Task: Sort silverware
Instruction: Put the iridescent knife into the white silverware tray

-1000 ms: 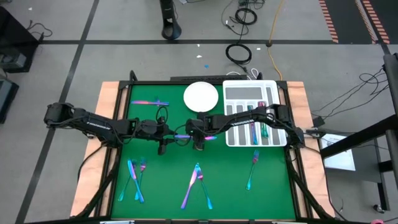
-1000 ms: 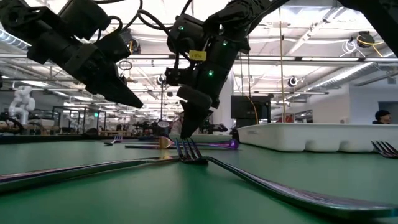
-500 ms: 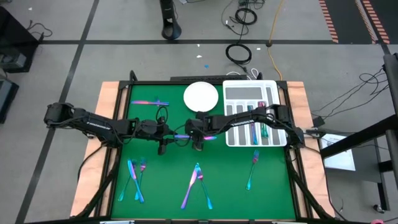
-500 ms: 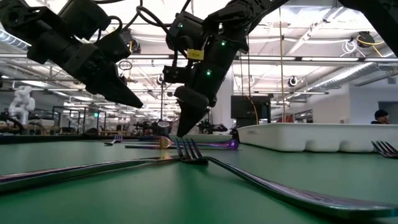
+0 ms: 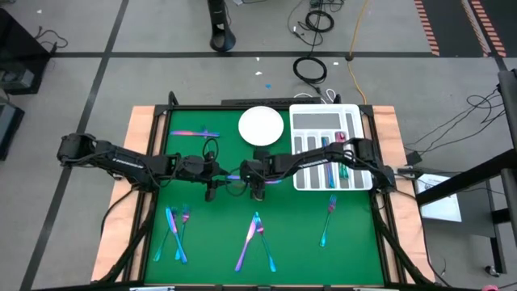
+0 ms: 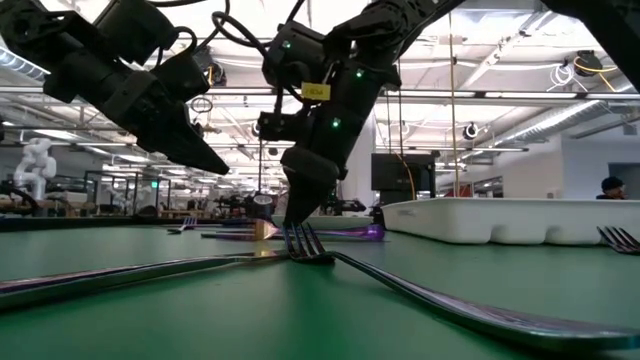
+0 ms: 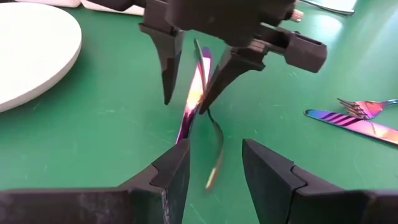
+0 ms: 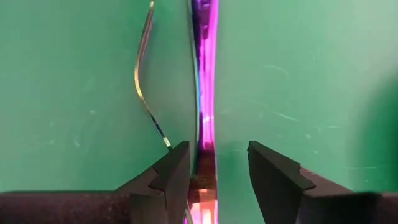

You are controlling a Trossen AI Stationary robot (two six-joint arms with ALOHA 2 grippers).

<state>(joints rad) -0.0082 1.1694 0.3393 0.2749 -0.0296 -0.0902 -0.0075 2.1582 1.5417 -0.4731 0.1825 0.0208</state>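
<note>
A slim pink-purple piece of silverware [image 5: 266,177] lies on the green mat at mid-table, running left to right. My right gripper [image 8: 217,165] points steeply down over it, open, with one finger on each side of the piece [image 7: 194,87] and its tips close to the mat [image 6: 292,215]. I see no touch. My left gripper [image 7: 214,168] hangs open above the mat [image 6: 215,160], just left of the piece's left end [image 7: 181,132]. A thin curved shiny strip [image 8: 144,87] lies beside the piece.
A white plate [image 5: 261,125] and a white slotted tray [image 5: 311,121] holding a few pieces [image 5: 341,166] stand at the far side. More silverware lies at the far left [image 5: 194,132], near left [image 5: 176,234], near middle [image 5: 254,238] and near right [image 5: 327,218].
</note>
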